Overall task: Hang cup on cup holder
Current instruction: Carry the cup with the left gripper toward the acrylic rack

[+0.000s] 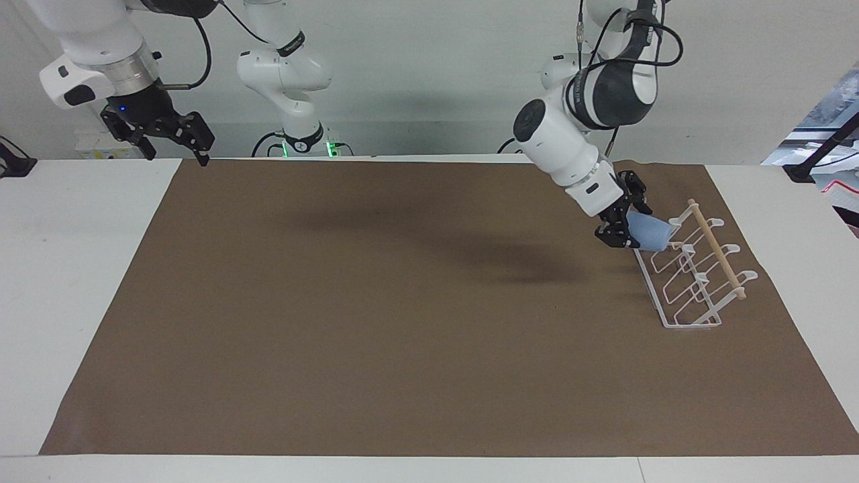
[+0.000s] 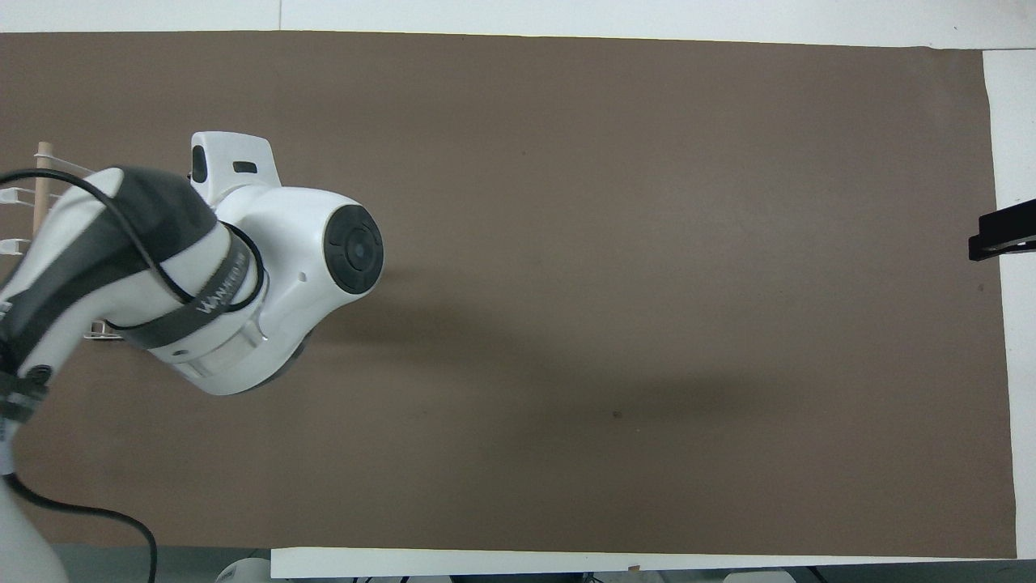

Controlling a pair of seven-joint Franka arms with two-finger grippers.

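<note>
Two arms in play: the left gripper [image 1: 629,225] clamps the cup [image 1: 649,236], tilted over the rack [image 1: 691,268] at its end nearest the robots. Right gripper [image 1: 171,137], fingers spread, waits above the table's [image 1: 80,268] right-arm end.

White table [image 1: 87,221], brown mat [image 1: 402,322], cup holder [image 1: 694,272].

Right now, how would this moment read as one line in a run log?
left pincer: shut on cup, at cup holder end nearest robots | cup: not hung | right pincer: open, waiting
</note>
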